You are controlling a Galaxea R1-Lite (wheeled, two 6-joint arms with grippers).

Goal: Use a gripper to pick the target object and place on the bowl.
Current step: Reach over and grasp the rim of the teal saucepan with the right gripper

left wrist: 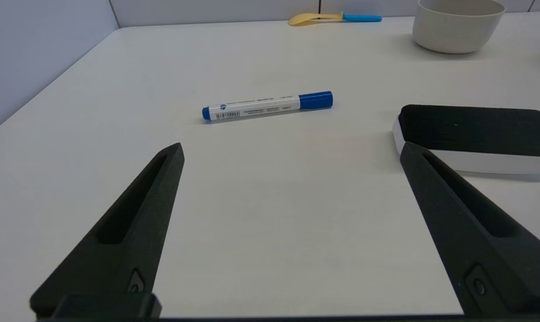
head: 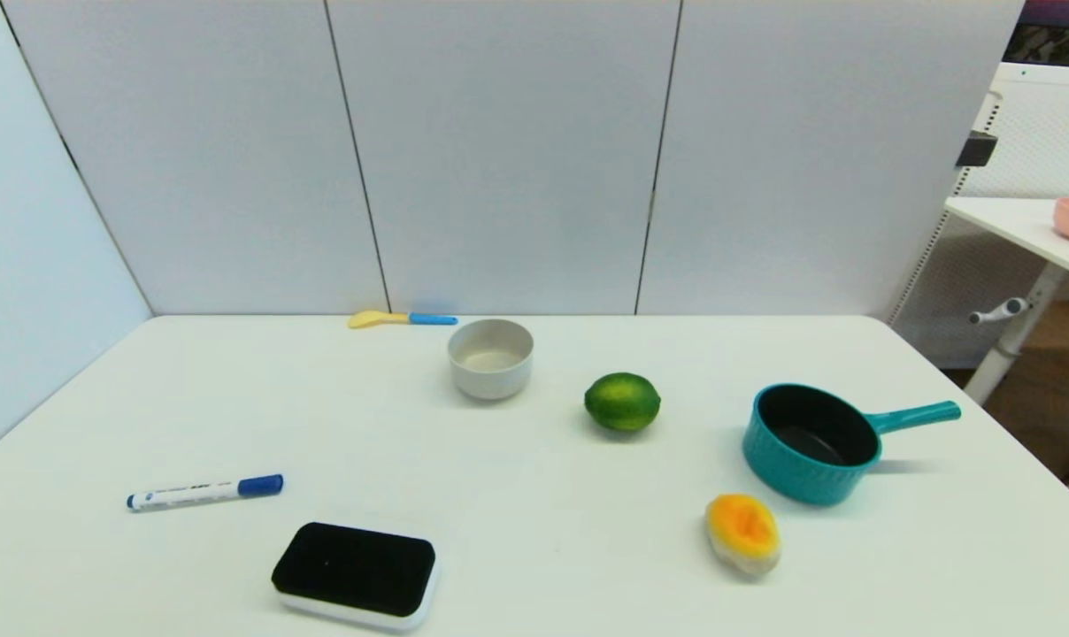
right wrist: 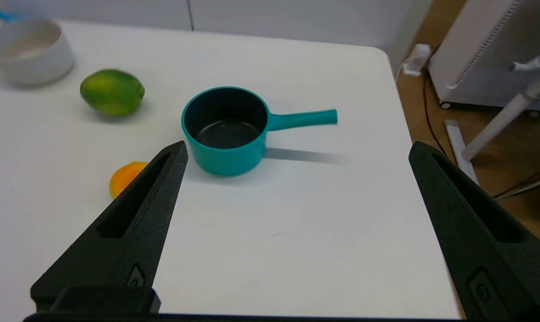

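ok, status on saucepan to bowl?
Nothing done yet: the teal saucepan sits on the table, apart from the off-white bowl, with the lime between them. In hand: the right hand is open, short of the pan and facing it. The left hand is open near the marker. Grasp, carry and placement remain.

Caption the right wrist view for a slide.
Open right gripper poised short of the teal saucepan, with lime and off-white bowl beyond.
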